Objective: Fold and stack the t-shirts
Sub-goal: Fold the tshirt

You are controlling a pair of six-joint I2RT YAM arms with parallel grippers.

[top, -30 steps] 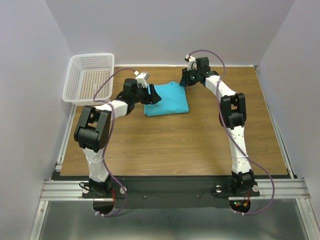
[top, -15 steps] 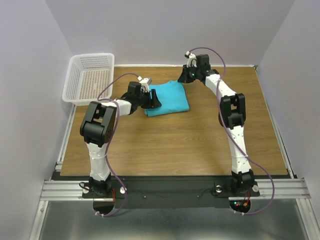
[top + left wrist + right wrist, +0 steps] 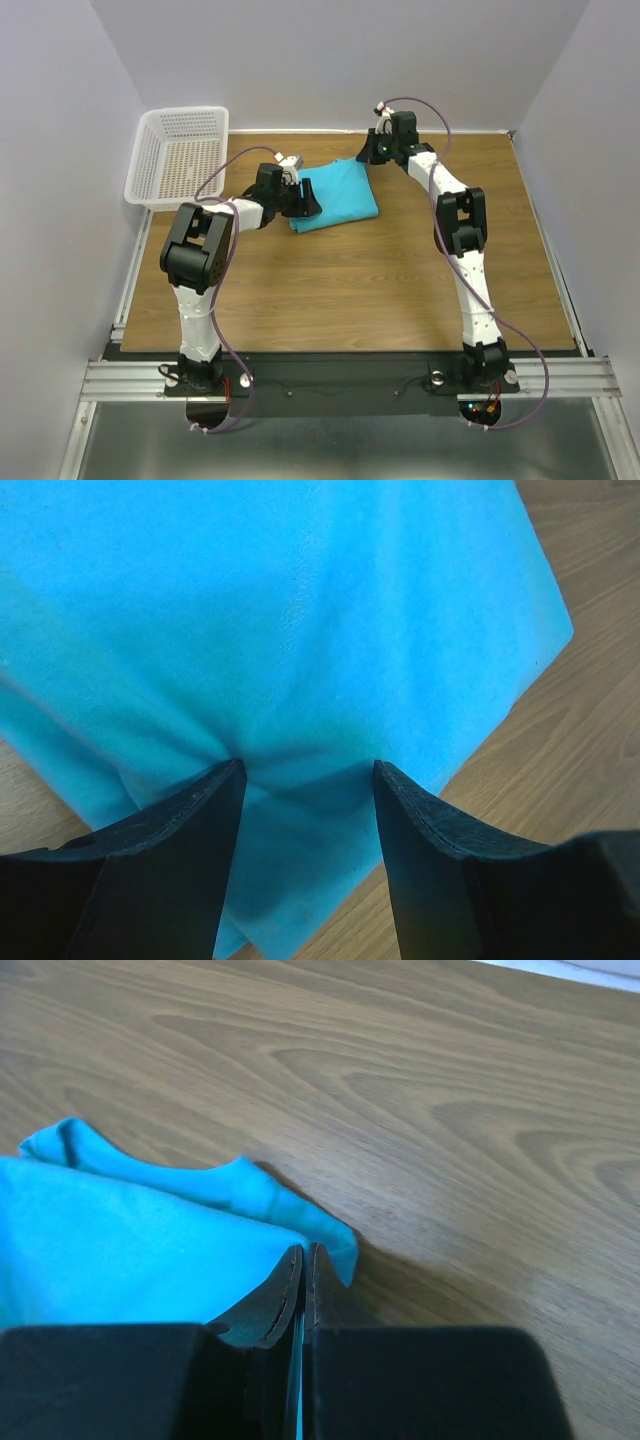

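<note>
Wooden desk: folded turquoise cotton t-shirt; left end effector spread against it; right end effector pinching its edge.

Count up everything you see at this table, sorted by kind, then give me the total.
Turquoise t-shirt: 1
White basket: 1
Robot arms: 2, left arm and right arm
Total: 4
</note>
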